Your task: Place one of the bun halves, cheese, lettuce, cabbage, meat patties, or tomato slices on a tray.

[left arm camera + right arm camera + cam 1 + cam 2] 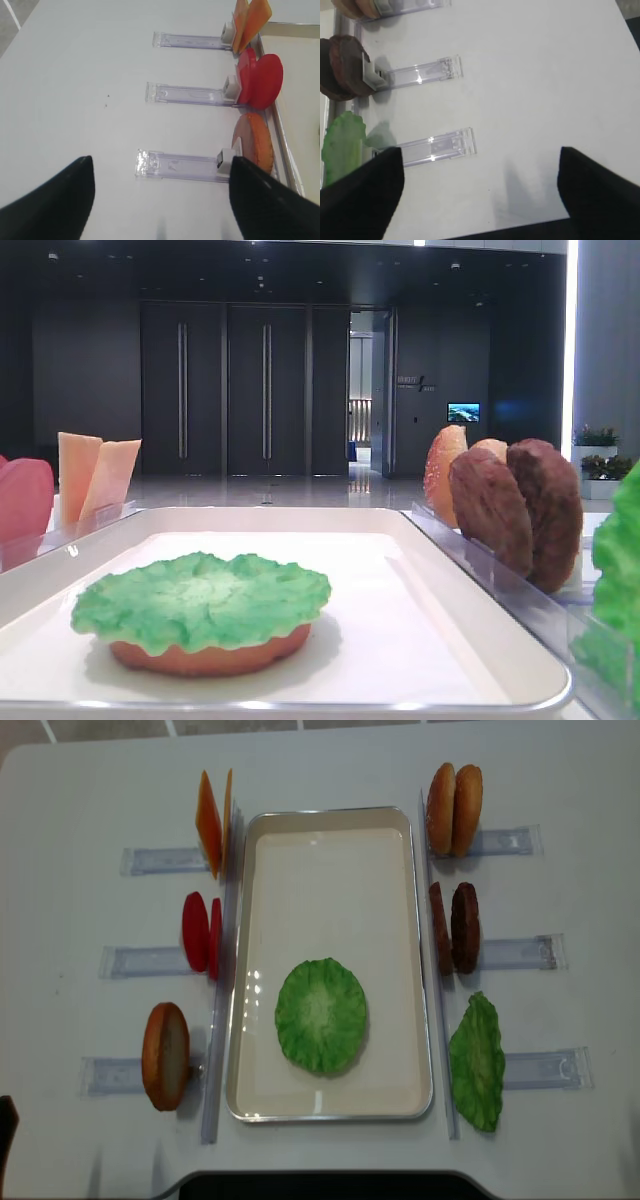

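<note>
White tray (330, 830) lies mid-table, carrying a lettuce (320, 1015) leaf draped over a bun half (205, 652). Both the left gripper (160, 200) and right gripper (480, 187) hang over bare table, jaws spread, gripping nothing.

From overhead I see only the ruffled green lettuce leaf (321, 1014) on the white rimmed tray (330, 816); the golden-tan bun half (208, 654) beneath it shows only as a thin edge in the low front view. Right wrist view cuts the dark brown meat patties (342, 67) at its left edge. The pinkish-red tomato slices (24, 498) are cropped at the front view's left. I cannot read the small lit blue wall screen (463, 412).
</note>
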Controlling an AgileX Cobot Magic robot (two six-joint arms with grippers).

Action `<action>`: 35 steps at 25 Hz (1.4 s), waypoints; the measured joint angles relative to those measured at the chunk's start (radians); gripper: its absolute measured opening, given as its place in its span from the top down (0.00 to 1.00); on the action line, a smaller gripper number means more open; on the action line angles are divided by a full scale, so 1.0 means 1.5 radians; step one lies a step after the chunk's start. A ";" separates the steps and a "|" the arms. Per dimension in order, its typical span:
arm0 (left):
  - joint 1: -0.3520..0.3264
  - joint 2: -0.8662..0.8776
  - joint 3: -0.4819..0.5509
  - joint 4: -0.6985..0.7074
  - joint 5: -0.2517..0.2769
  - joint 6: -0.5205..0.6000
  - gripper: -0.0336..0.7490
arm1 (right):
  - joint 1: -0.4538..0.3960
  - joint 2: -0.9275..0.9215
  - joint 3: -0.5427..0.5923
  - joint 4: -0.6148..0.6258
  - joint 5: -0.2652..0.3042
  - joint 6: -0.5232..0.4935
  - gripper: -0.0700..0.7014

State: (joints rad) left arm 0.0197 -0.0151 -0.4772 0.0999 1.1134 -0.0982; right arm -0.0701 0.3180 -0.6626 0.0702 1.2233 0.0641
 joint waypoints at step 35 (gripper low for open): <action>0.000 0.000 0.000 0.000 0.000 0.000 0.14 | 0.000 -0.217 0.104 -0.019 -0.060 -0.036 0.14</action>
